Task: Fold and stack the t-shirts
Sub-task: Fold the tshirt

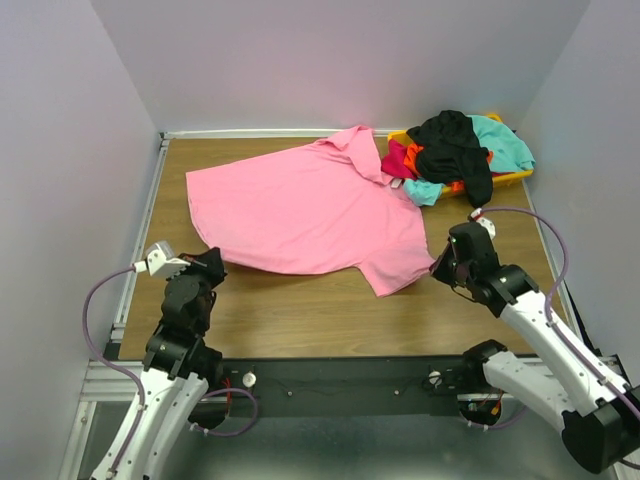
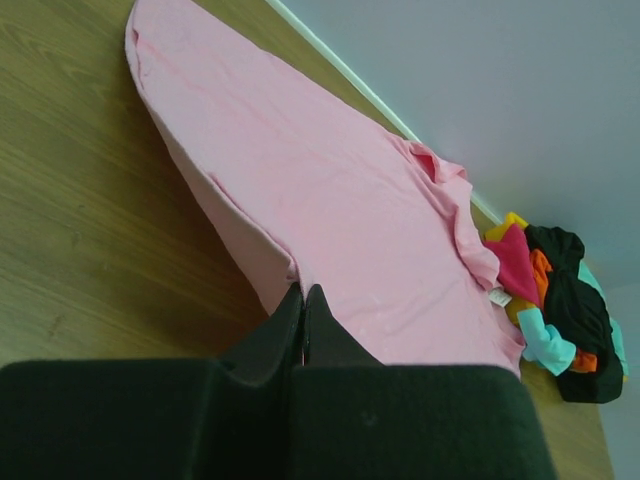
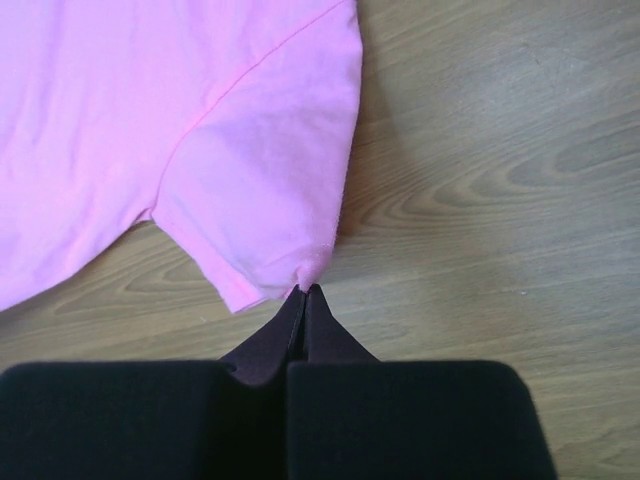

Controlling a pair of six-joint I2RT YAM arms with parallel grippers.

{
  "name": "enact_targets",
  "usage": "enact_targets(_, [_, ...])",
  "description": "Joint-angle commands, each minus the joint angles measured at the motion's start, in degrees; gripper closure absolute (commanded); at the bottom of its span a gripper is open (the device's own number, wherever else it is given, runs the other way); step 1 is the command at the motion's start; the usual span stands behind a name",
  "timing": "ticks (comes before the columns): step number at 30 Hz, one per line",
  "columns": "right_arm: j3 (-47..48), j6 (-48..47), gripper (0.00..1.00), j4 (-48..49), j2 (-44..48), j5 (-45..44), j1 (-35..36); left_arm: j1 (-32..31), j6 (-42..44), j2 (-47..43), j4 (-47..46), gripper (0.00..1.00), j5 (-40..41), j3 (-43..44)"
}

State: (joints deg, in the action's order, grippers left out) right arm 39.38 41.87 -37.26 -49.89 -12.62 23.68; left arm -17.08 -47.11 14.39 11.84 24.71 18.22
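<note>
A large bright pink t-shirt [image 1: 300, 205] is spread out over the wooden table, its near edge held up in the air by both my grippers. My left gripper [image 1: 214, 263] is shut on its near-left hem corner; in the left wrist view the fingertips [image 2: 303, 292] pinch the pink cloth [image 2: 340, 200] at its edge. My right gripper [image 1: 438, 262] is shut on the near-right sleeve corner, and the right wrist view shows the sleeve tip [image 3: 315, 262] bunched where the jaws [image 3: 305, 292] meet. Other t-shirts, black [image 1: 455, 145], teal [image 1: 505, 145] and magenta [image 1: 398, 160], sit heaped at the back right.
The heap rests in a yellow bin [image 1: 515, 177] against the back right wall. Bare wood [image 1: 300, 310] runs between the shirt and the near table edge. Walls close in the left, back and right sides.
</note>
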Motion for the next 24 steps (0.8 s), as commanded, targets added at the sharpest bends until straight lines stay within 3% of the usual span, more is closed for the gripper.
enact_targets(1, [2.81,-0.91,1.0,-3.17,3.21,0.05,0.49,-1.81,-4.47,-2.26,5.29,1.0,4.9,1.82])
enact_targets(14, [3.34,-0.82,1.0,-5.02,7.79,1.29,0.49,-8.67,-10.72,-5.25,12.33,1.0,11.41,4.46])
enact_targets(24, [8.96,-3.02,0.99,11.39,-6.26,-1.18,0.4,-8.67,-10.11,-4.99,10.32,1.0,12.73,3.49])
